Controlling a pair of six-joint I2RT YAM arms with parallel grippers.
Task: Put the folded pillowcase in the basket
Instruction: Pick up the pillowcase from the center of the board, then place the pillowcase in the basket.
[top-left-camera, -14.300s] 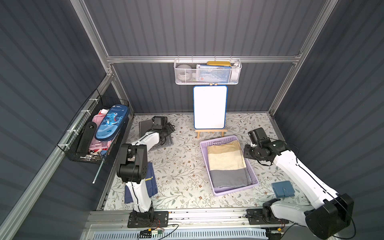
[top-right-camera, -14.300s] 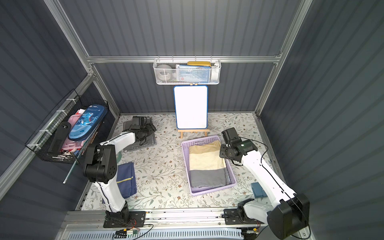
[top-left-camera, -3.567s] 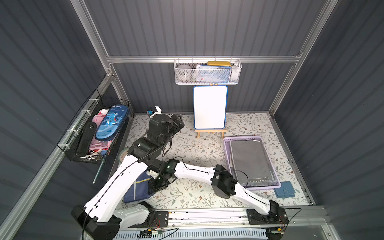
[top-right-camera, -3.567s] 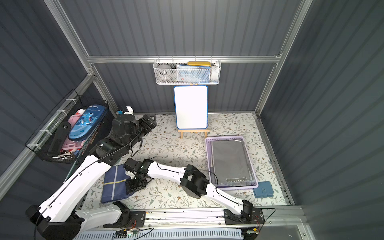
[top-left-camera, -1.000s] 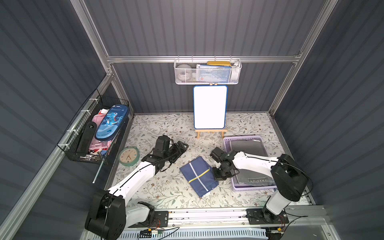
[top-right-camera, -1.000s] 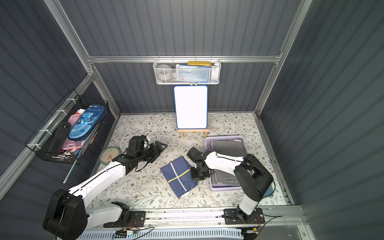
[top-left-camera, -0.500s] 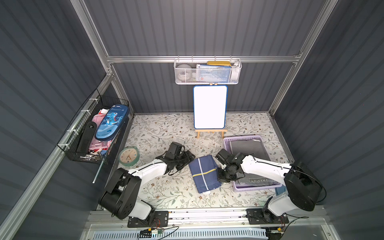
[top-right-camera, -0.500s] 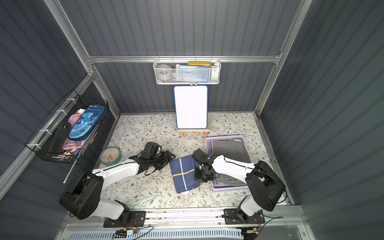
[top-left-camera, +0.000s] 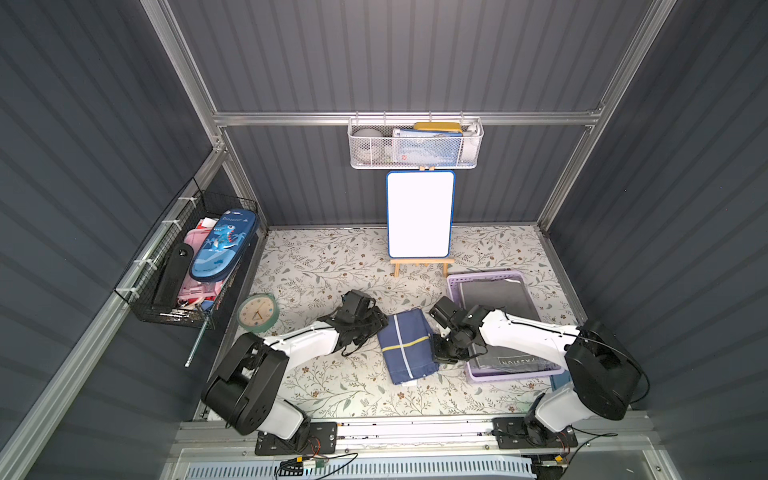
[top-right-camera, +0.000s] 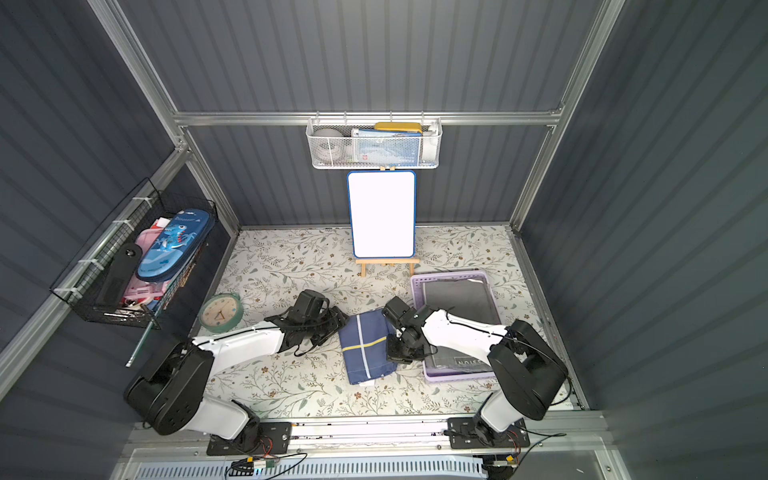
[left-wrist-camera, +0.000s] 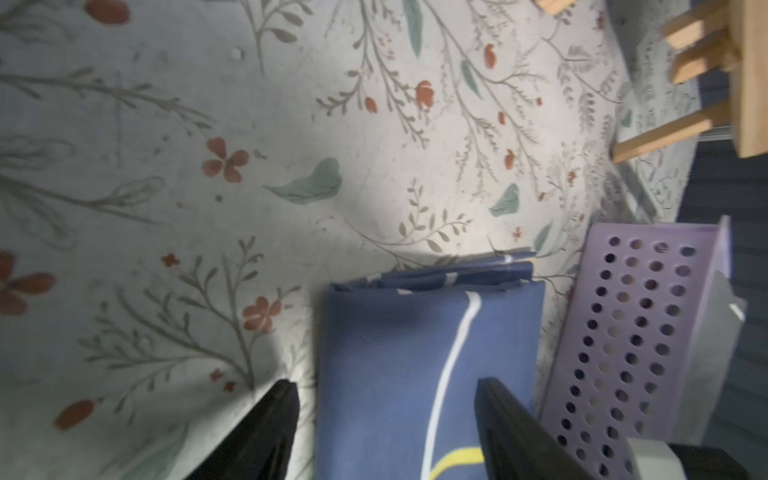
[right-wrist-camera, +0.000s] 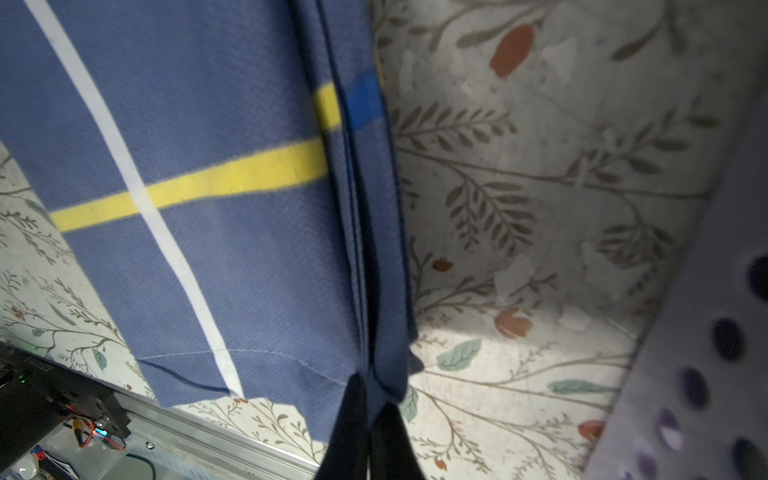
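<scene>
Top views: navy folded pillowcase (top-left-camera: 409, 349) (top-right-camera: 365, 347) with white and yellow stripes lies flat on the floral table (top-left-camera: 324, 266), just beside the lilac basket (top-left-camera: 511, 376) (top-right-camera: 457, 376), on its left side. Not in the basket. A dark grey folded cloth (top-left-camera: 494, 299) is inside the basket. The pillowcase sits between the two wrists: left arm (top-left-camera: 307, 345) ends at its far-left corner, right arm (top-left-camera: 523, 332) reaches over the basket's near-left corner to the pillowcase's right edge. Further back are a whiteboard on a wooden easel (top-left-camera: 419, 214) and a mint alarm clock (top-left-camera: 257, 312) at the table's left edge. Both top views agree.

Left wrist: left fingers (left-wrist-camera: 270, 428) are spread wide with nothing clamped. One is over bare table just beside the pillowcase (left-wrist-camera: 415, 353), the other over its basket-side edge. Can't tell if either touches. The perforated basket wall (left-wrist-camera: 623, 332) is just beside the cloth, and the easel legs (left-wrist-camera: 685, 124) are beyond it.

Right wrist: right fingers (right-wrist-camera: 349, 415) are pressed together, pinching the stacked edge layers of the pillowcase (right-wrist-camera: 208, 208). A strip of table separates that edge from the basket wall (right-wrist-camera: 706, 332).
</scene>
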